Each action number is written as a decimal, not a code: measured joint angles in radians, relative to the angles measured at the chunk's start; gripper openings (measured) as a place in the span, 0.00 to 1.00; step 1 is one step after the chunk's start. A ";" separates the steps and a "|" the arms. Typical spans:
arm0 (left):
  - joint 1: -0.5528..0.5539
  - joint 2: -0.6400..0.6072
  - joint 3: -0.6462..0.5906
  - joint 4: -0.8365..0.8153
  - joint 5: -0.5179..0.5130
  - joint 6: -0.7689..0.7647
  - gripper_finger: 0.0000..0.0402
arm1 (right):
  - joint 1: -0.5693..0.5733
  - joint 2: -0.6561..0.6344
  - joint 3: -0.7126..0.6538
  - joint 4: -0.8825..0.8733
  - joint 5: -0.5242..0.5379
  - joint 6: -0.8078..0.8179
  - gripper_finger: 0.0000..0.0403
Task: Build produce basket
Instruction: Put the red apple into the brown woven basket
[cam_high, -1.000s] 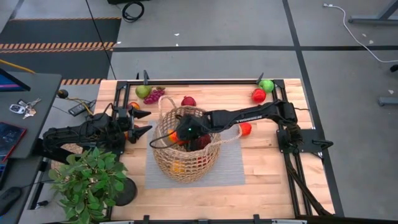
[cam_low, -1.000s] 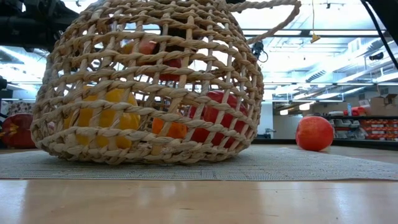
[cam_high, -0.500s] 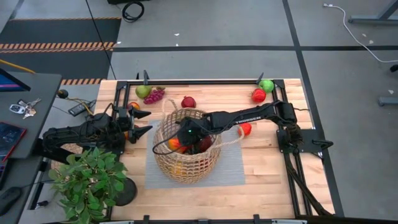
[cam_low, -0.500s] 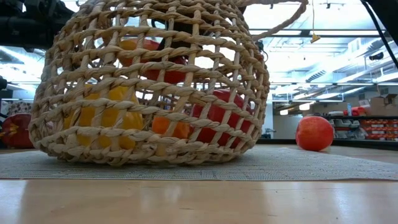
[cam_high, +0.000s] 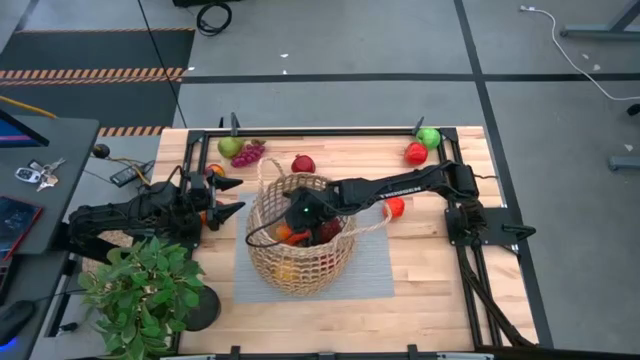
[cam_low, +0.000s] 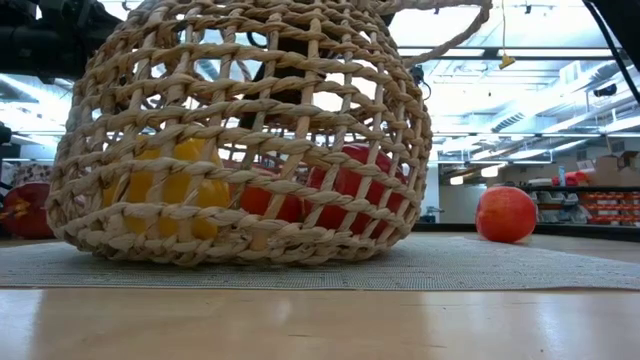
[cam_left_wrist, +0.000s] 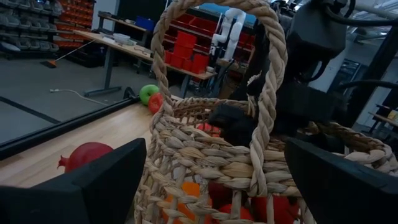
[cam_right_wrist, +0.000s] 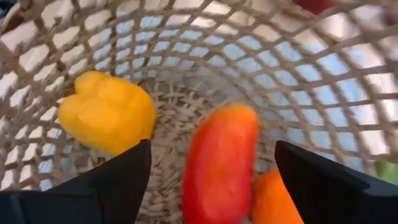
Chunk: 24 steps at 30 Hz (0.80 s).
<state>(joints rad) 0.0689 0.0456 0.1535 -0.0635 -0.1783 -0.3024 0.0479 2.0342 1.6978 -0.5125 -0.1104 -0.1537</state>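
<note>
Dropped red piece (cam_right_wrist: 219, 163) joins yellow one (cam_right_wrist: 107, 118) in basket (cam_high: 298, 240)

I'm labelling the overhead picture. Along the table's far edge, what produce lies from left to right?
Green pear → purple grape bunch → dark red pomegranate-like fruit → red round fruit → bright green round fruit.

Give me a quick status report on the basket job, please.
Right hand open inside basket, red piece just dropped. Left hand open beside basket. Several pieces still on table.
</note>
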 joint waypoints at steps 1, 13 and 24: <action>0.000 0.000 0.000 0.000 0.000 0.000 0.97 | 0.000 -0.008 0.000 -0.006 0.012 0.002 0.87; 0.000 0.000 0.000 0.000 0.000 0.000 0.97 | -0.007 -0.177 0.002 0.002 0.000 0.004 0.89; 0.000 0.000 0.000 0.000 0.000 0.000 0.97 | -0.127 -0.428 0.004 -0.149 -0.032 -0.014 0.89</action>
<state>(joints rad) 0.0689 0.0452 0.1535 -0.0635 -0.1783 -0.3023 -0.0795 1.6061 1.7014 -0.6615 -0.1425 -0.1682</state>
